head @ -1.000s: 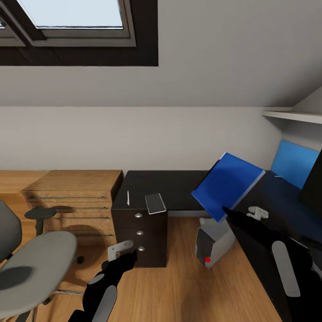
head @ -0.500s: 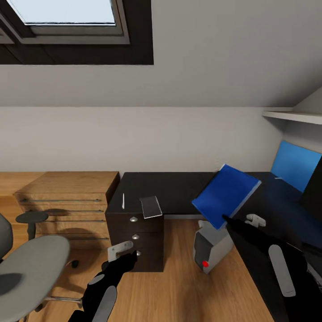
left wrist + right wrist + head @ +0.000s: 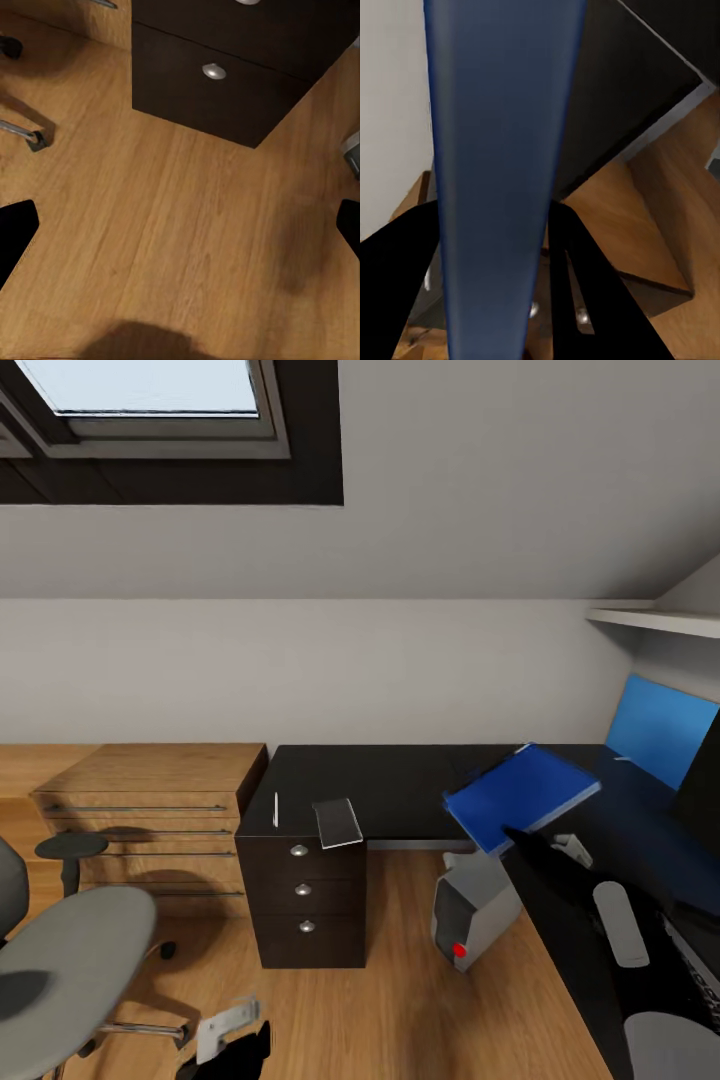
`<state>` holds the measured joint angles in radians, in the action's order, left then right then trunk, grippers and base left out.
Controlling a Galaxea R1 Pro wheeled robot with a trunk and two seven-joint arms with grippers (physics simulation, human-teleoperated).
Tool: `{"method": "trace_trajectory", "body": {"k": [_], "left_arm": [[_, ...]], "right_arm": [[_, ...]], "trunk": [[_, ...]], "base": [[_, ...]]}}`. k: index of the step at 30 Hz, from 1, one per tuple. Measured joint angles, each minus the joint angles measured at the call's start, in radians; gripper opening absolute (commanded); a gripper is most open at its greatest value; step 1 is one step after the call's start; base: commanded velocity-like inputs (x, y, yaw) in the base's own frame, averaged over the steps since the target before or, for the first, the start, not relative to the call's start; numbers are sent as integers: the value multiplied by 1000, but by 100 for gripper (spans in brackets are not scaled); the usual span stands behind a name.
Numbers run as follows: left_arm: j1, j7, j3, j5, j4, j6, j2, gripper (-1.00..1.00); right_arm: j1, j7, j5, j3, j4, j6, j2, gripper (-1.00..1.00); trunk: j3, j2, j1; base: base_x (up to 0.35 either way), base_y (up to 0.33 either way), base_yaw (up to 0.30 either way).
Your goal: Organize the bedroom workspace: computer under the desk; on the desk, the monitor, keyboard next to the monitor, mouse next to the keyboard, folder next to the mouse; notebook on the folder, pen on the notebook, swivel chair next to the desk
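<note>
Right gripper [image 3: 512,836] clamped on the blue folder [image 3: 522,794], one finger [image 3: 585,300] each side of its edge; folder tilted above the desk [image 3: 400,780], right of frame centre; left gripper [image 3: 180,225] spread wide over the floor [image 3: 187,247], holding nothing.

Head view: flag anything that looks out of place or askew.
The computer sits on the floor beside the desk, tilted rather than squared up. The notebook overhangs the front edge of the desk above the drawers. The blue folder is off the desk, slanted in the right gripper.
</note>
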<state>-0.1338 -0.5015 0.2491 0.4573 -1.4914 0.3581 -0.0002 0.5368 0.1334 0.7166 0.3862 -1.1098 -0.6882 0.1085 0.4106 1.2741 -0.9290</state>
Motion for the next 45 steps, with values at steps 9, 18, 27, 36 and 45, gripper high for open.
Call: {"method": "trace_trajectory", "body": {"k": [9,18,27,36,45], "left_arm": [[-35,6,0,-1,152,-134,8,100],[-37,30,0,-1,199,-143,31,100],[-37,34,0,-1,231,-144,33,100],[-37,34,0,-1,258,-144,30,100],[-37,35,0,-1,272,-143,29,100]], "right_arm": [[271,-71,10,57,326,61,15,-100],[345,-71,10,81,488,224,17,-100],[345,-17,129,84,510,156,23,-100],[341,8,150,84,511,147,25,-100],[340,8,151,84,512,148,26,-100]], "trunk": [[0,0,0],[0,0,0],[0,0,1],[0,0,0],[0,0,0]], "base": [[0,0,0],[73,0,0],[302,0,0],[250,0,0],[5,83,-1]]}}
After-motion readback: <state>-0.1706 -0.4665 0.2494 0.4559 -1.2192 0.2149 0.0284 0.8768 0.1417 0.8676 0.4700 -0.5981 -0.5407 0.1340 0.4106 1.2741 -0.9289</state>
